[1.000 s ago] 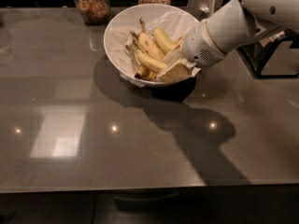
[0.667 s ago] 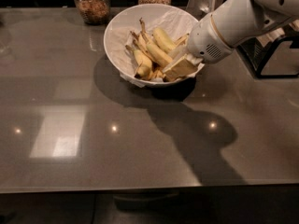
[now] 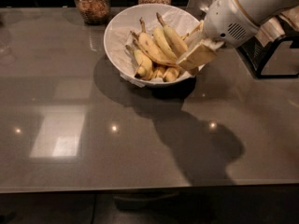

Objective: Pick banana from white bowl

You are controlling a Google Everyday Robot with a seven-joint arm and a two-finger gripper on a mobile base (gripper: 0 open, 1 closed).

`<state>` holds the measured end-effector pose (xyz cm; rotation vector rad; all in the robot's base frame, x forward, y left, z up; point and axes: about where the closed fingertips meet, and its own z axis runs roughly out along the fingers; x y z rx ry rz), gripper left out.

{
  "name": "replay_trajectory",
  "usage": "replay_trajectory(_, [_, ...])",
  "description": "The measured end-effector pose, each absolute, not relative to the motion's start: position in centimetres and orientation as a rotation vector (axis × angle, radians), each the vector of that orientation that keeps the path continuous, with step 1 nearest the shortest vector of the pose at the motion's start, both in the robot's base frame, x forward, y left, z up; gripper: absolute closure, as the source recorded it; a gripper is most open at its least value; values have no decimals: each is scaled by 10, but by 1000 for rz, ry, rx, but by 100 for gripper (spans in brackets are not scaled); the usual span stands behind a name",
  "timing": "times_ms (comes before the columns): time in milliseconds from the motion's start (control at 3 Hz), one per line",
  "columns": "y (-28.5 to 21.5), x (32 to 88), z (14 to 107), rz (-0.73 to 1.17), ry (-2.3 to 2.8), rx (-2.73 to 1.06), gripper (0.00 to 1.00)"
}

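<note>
Task status: not complete, in your inspector's judgement. One banana is held in the gripper and being lifted off the others, which lie as a bunch inside the white bowl (image 3: 117,29), resting on its crinkled paper lining (image 3: 176,17), stems pointing up and back; none is seen clear of the rim. The gripper (image 3: 198,56) sits at the bowl's right edge, tilted down into it and holding the banana. Remaining work, as judged: lift the held banana up and out of the bowl. Change noted against the earlier frames: the gripper was lower and deeper in the bowl, covering the bunch's right side; it has since drawn up and to the right, and more of the bananas is exposed. The bowl holds roughly the same place on the table (image 3: 93,139), in front of the two glass jars (image 3: 92,3).
</note>
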<state>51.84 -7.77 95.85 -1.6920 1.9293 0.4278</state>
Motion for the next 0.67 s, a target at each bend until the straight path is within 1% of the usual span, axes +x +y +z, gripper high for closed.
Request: replay_trajectory(667, [-86, 479, 980, 512, 1985, -1769, 100])
